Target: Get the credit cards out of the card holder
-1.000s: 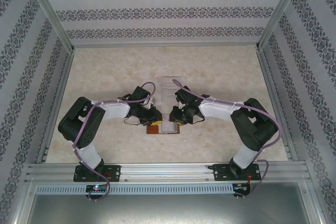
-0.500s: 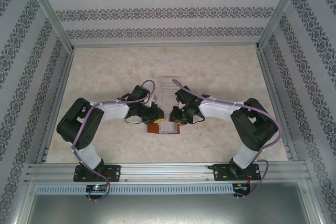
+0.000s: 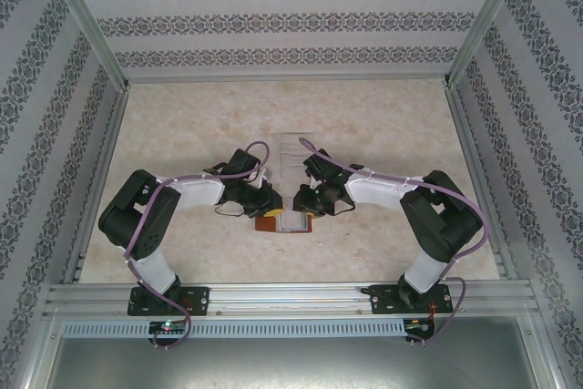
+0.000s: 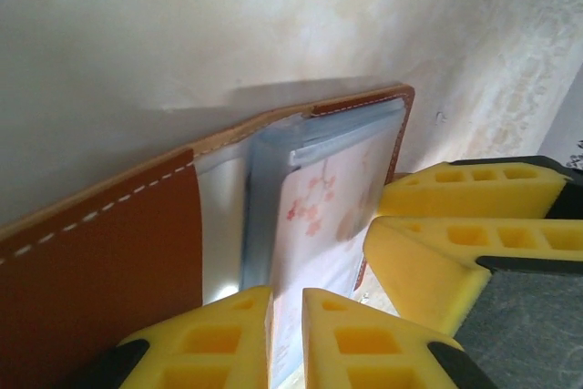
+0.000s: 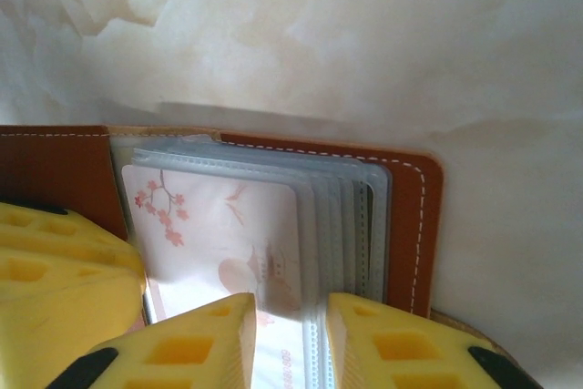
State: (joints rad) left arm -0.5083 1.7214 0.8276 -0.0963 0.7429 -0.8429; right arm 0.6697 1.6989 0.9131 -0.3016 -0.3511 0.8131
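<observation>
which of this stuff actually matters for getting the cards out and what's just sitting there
For the job:
- brown card holder, lying open on the table
- blossom-print card, in its top sleeve
- left fingers and right fingers, both at the sleeves

Just lying about:
- clear plastic box, beyond the holder

Even, diffuse overhead light renders the top view bright and sharp, while the wrist views show glare washing out the table [image 5: 364, 34], a soft shadow behind the card holder [image 5: 424, 225], and a blurred near foreground.
</observation>
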